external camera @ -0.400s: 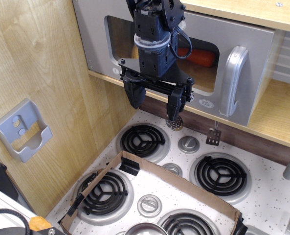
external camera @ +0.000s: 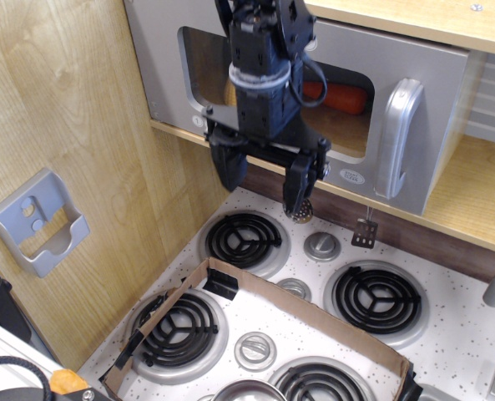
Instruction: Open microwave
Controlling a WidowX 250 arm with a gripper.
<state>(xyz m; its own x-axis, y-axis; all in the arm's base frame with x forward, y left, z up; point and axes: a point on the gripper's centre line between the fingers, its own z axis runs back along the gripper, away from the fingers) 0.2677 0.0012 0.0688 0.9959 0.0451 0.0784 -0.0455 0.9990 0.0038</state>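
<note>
The microwave [external camera: 414, 75] sits on a wooden shelf above the stovetop. Its flat grey door has a clear rounded window [external camera: 347, 113] and a chunky silver vertical handle [external camera: 397, 138] at the right. An orange object shows through the window. A white round button [external camera: 351, 175] sits low on the door. My gripper [external camera: 264, 182] hangs in front of the door's left half, well left of the handle. Its two black fingers [external camera: 227, 169] point down, spread apart, with nothing between them. The door looks shut against the body.
White speckled stovetop [external camera: 447, 342] with black coil burners [external camera: 244, 238] lies below. An open cardboard tray [external camera: 272, 301] rests on its front. A grey wall holder [external camera: 40, 221] is on the left wooden panel. A small spatula [external camera: 365, 232] hangs under the shelf.
My gripper has barely moved, staying open in front of the microwave door. Nothing else moved.
</note>
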